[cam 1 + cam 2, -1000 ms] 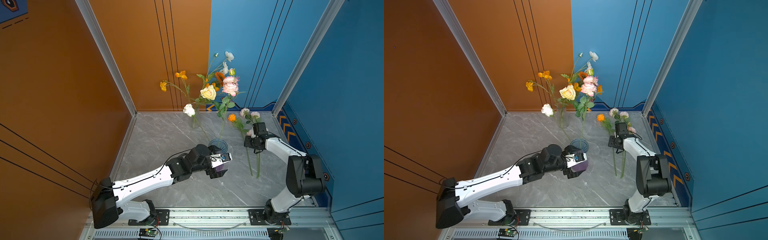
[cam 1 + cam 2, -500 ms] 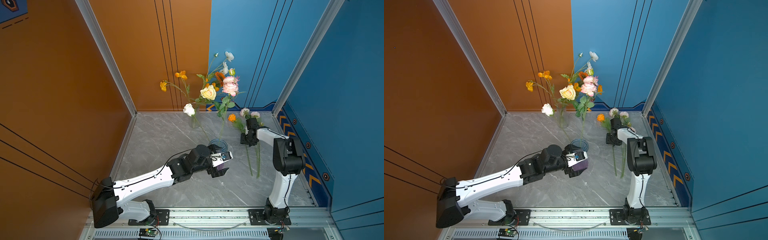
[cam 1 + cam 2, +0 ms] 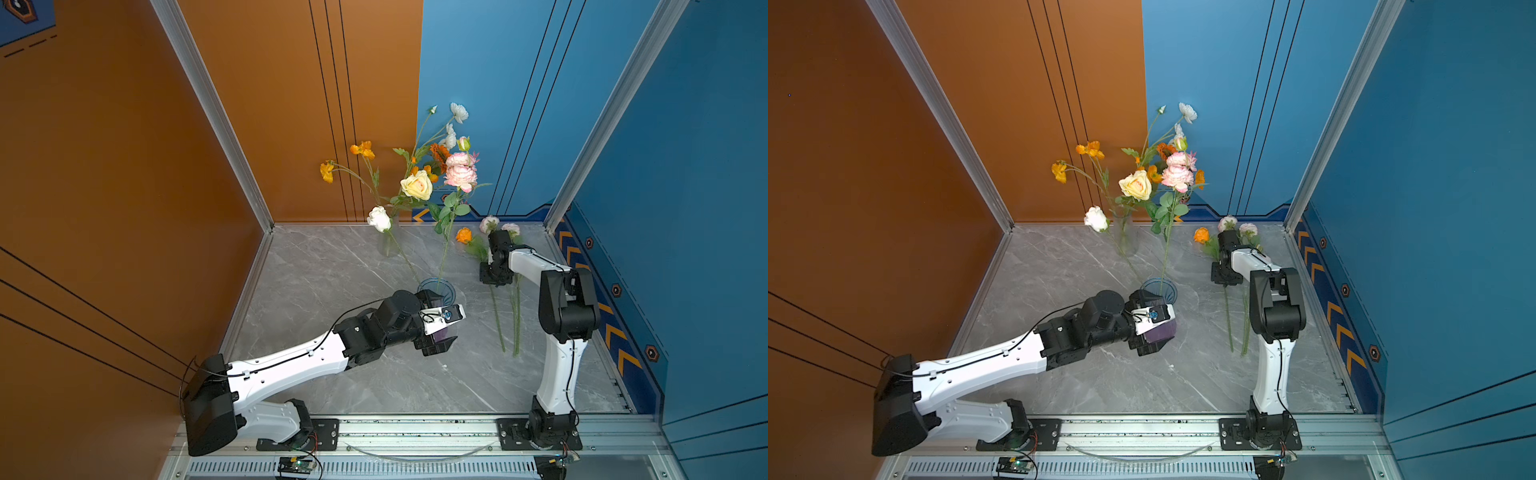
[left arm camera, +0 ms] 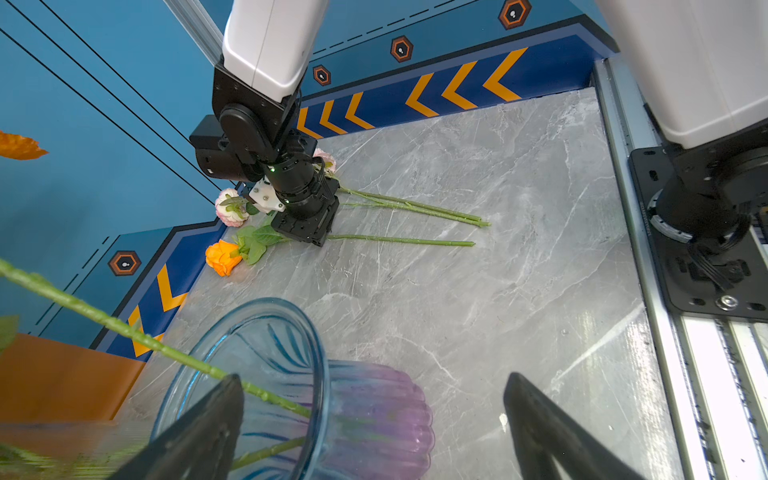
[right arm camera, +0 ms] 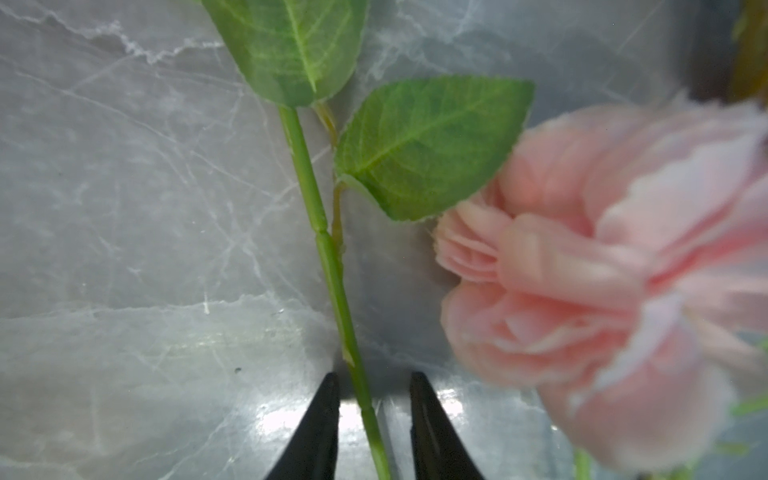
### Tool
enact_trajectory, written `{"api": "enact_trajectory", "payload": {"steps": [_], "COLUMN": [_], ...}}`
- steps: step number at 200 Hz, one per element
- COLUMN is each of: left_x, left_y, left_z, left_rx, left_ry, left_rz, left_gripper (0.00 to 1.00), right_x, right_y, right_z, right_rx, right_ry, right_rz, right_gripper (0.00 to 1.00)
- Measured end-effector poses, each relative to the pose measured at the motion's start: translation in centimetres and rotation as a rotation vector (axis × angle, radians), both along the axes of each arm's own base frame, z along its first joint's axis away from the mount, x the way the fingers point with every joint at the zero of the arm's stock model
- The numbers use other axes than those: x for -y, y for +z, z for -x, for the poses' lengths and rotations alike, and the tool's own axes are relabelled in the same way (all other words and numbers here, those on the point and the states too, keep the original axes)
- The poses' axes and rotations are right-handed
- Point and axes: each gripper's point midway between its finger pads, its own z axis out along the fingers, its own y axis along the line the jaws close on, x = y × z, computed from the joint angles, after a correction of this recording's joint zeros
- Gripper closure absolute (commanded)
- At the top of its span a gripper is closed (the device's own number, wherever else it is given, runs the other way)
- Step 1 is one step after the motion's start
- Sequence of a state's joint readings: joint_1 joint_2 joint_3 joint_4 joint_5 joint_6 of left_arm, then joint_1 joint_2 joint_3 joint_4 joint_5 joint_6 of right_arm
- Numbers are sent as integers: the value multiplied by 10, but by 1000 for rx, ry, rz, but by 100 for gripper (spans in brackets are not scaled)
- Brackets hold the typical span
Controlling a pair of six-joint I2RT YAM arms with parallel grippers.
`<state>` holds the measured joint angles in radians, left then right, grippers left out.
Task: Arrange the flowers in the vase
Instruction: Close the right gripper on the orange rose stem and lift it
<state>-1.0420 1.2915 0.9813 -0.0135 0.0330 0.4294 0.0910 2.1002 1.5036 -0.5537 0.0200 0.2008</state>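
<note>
A blue-and-purple glass vase (image 3: 436, 289) (image 4: 365, 411) stands mid-table with two flowers in it, a white bloom (image 3: 379, 218) and a pink one (image 3: 460, 176). My left gripper (image 3: 442, 328) (image 4: 374, 376) is open, one finger by the vase's rim and the other out past its base, clear of the glass. Three flowers lie on the table at the right: an orange bloom (image 3: 463, 235) (image 4: 223, 257) and two pink ones (image 3: 489, 223). My right gripper (image 3: 494, 277) (image 5: 373, 374) is down on the table, open narrowly astride the orange flower's green stem (image 5: 328, 257), with a small gap on each side.
A clear glass vase (image 3: 388, 245) with orange and cream flowers stands at the back by the orange wall. The blue side wall (image 3: 623, 291) runs close to the right arm. A pink bloom (image 5: 602, 291) lies right beside the straddled stem.
The right arm's elbow swung in from the right while its gripper shifted slightly left over the stem, and its jaws narrowed. The left arm has not moved.
</note>
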Motion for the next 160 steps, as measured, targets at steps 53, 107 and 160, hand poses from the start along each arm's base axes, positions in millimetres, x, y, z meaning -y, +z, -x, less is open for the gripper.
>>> {"api": "enact_trajectory", "payload": {"steps": [53,107,160], "left_x": [0,-4,-34], "left_y": [0,1,24], "left_z": [0,-5,-4], "left_rx": [9,46,94], "left_ry": [-4,9,-25], "left_rz": [-5,-27,21], "left_gripper": [2,2,2], "right_x": [-6,-18,-29], "right_y": [0,7,87], "right_z": [2,26,59], "right_rx": [-5,-24,191], "right_ry": [29,107,98], "right_rz": [16,40,-63], "right_gripper": [100,100,100]}}
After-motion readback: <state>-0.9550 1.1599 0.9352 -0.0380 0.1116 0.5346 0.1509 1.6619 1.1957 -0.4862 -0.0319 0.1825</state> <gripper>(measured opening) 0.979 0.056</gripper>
